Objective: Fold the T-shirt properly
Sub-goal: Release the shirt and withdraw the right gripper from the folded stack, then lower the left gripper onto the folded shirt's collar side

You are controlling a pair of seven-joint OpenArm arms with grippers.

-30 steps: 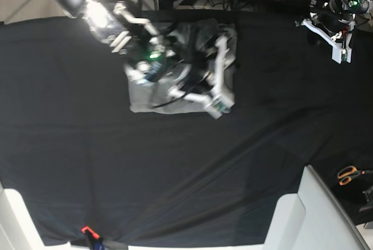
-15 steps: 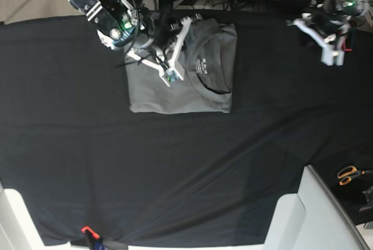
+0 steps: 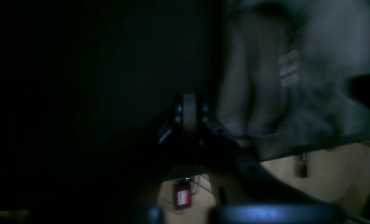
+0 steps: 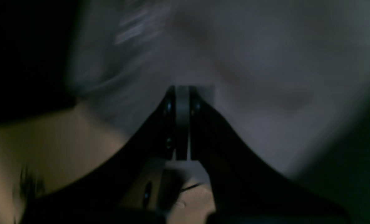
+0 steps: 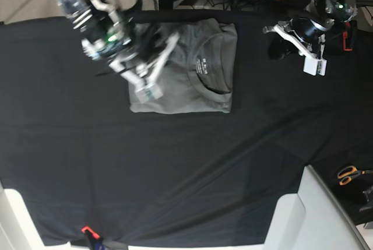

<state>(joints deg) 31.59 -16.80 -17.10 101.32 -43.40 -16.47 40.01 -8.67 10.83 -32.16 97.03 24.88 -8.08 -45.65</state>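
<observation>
Lying folded into a neat grey rectangle, the T-shirt [image 5: 192, 69] rests on the black-draped worktop [image 5: 175, 168], its crew neck and small inner label facing up. The right pincer [image 5: 147, 84] hangs over the shirt's outer edge, the side farthest from the other arm, its white fingers [image 5: 152, 69] slanting across the cloth. In the right wrist view the right pincer [image 4: 182, 93] has its two dark fingers pressed together with no gap and nothing between them, and blurred grey T-shirt [image 4: 234, 62] fills the space just beyond its tips. The left pincer [image 5: 315, 63] sits well apart from the shirt, over bare black cloth on the shirt's collar side. In the left wrist view the left pincer [image 3: 189, 102] is likewise closed on nothing, with the T-shirt [image 3: 297, 77] lying ahead and off to one side of its tips, its pale label showing as a smear
</observation>
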